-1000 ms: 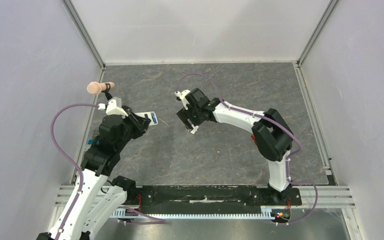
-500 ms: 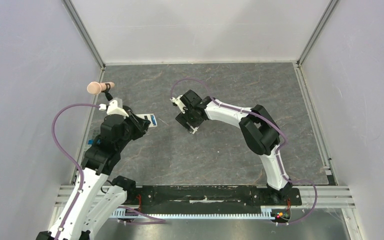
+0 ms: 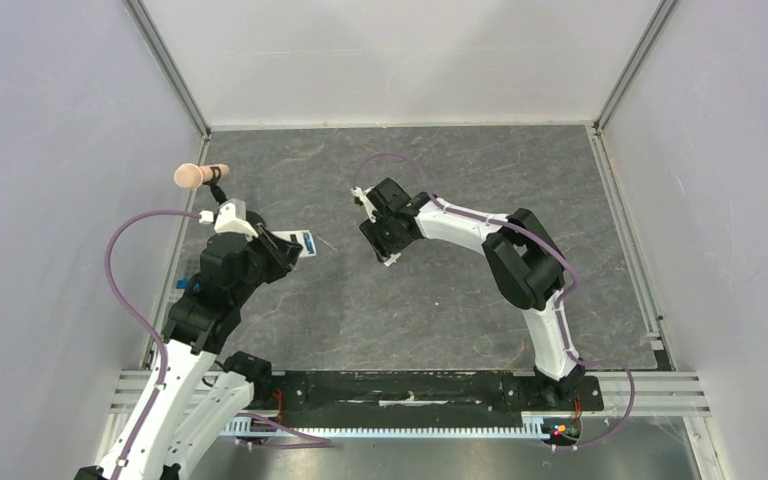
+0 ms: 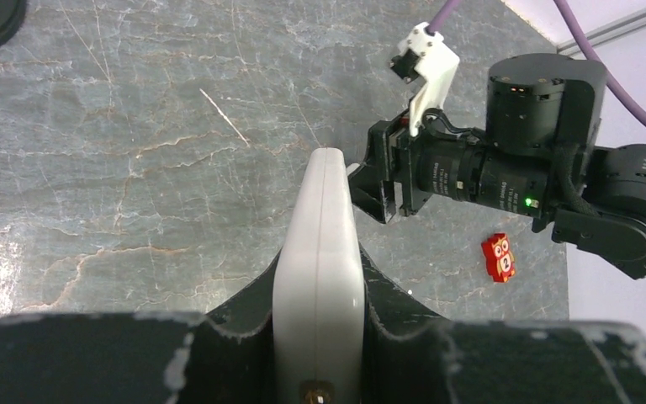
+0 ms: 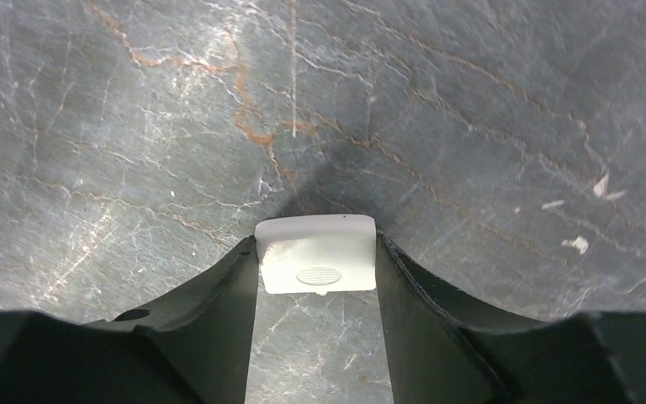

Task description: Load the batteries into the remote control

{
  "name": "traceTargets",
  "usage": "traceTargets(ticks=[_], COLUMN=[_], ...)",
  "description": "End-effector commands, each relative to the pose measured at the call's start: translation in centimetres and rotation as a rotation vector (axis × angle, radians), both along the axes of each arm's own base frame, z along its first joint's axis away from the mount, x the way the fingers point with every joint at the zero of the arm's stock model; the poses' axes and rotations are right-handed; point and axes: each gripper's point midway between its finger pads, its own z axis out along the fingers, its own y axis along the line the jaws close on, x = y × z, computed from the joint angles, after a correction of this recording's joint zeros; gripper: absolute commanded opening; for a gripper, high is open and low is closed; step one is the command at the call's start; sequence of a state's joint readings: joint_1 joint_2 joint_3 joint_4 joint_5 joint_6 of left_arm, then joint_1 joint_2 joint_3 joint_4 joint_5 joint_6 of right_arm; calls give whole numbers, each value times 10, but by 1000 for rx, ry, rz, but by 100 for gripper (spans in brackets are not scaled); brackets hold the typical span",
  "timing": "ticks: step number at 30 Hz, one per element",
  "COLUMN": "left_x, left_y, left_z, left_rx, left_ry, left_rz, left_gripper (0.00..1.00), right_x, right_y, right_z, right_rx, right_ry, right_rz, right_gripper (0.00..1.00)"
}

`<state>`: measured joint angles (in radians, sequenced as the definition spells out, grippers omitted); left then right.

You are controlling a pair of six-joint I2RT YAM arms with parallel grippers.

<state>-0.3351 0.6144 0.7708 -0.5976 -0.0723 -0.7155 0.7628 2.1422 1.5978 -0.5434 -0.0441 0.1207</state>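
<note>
Remote control (image 4: 318,252) is in the left gripper (image 3: 280,244), which is closed on its near end, one black finger on each broad face. In the left wrist view it is seen edge-on, as a narrow white strip with a seam along the middle. Its long axis runs straight out from the gripper, and the free end points toward the right arm. In the top view it lies almost across the picture, sticking out to the right of the left gripper, above the left part of the grey marbled table (image 3: 460,290) and not touching it. A small blue patch (image 3: 308,240) shows at the free end; I cannot tell whether it is a battery.

The right gripper (image 5: 317,244) stands opposite to the remote, near its free end but apart from it. Its fingers are closed on a small white cover piece (image 5: 318,268), held flat between the tips above the table. A small orange owl-faced object (image 4: 498,257) lies on the table beyond the right gripper in the left wrist view.
</note>
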Motion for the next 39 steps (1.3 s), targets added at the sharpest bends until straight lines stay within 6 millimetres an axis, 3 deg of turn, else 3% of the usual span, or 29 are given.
traceTargets(ticks=[1,6,9,13,21,30,32,35,36,39], left_x=[3,7,9,11,6,5,4,5,5,5], left_y=[-5,-10,-14,-15,-18,-25,-25,-24,-25,-29], left_z=[5,3,5,9,18,17,16,15,15,12], left_rx=[-8,-19,-33,-45,-57,-105,-102,-91,-89,-86], left_ry=[-40,-44,-60,-84,-138,-146,-143,-140,-138,-124], left_rz=[-29,-50,-63,-63,-95,-118,-118,-120,-125,-150], left_gripper=[2,2,2,2,2,2,2,2,2,2], right_x=[-17,-11,-16,-29,-50,-62,-63,-56,-51,-37], right_y=[-31,-74,-95,-120,-125,-125,-124,-122,-122,-125], right_z=[-13,9,30,36,19,5,4,12,15,32], right_rx=[-16,55,154,219,162,165,182,206,208,203], right_ry=[69,-24,-66,-61,80,151,159,132,103,10], right_rz=[-244,-730,-1001,-1298,-1686,-1837,-1833,-1791,-1748,-1618], right_gripper=[42,31,34,37,37,36,45,90,98,98])
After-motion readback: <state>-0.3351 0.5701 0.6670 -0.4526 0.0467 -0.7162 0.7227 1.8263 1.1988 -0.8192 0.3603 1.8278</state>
